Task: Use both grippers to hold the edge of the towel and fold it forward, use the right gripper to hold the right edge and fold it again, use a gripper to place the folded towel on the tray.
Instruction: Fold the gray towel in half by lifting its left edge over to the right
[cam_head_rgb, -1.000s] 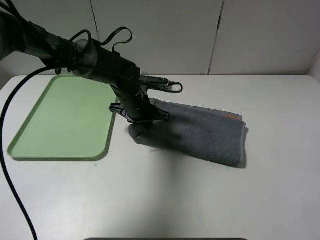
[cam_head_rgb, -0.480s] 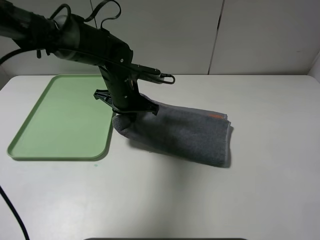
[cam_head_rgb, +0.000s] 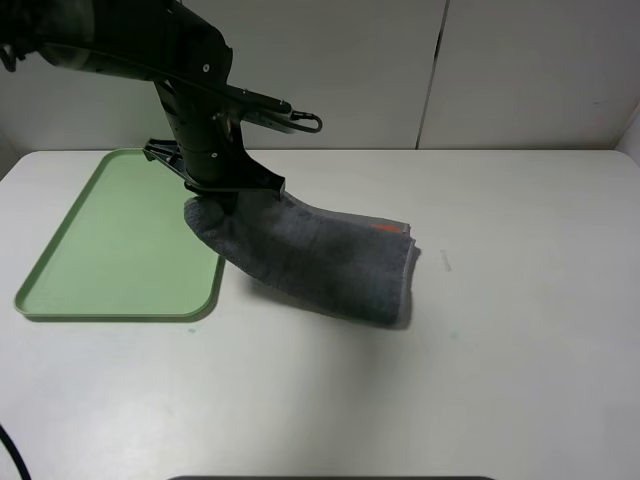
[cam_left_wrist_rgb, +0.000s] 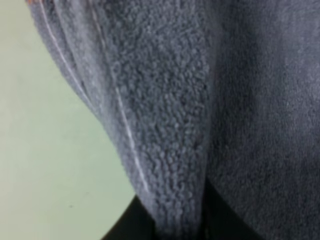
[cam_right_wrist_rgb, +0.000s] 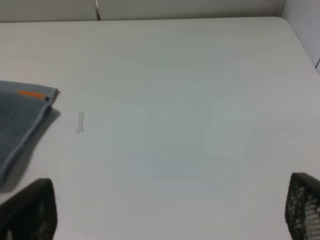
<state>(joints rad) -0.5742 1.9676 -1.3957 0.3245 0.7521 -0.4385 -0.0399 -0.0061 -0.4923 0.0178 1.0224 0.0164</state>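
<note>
The left end effector (cam_head_rgb: 215, 195) pinches one end of the folded dark grey terry towel (cam_head_rgb: 320, 260) above the flat light green plastic tray's (cam_head_rgb: 110, 230) right rim, likely for placing. The towel's other end rests on the white bench (cam_head_rgb: 500, 350). The right end effector (cam_right_wrist_rgb: 165, 212) is spread and empty.

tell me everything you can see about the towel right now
The towel is dark grey terry cloth with a looped pile, folded into a long, thick bundle of several layers. A small orange mark sits near its far right corner, and the left wrist view shows a thin pale stitched line along one hem. Its left end is lifted, pinched in the left gripper, and hangs by the right rim of the tray. The rest slopes down, and its right end rests on the white table.
</note>
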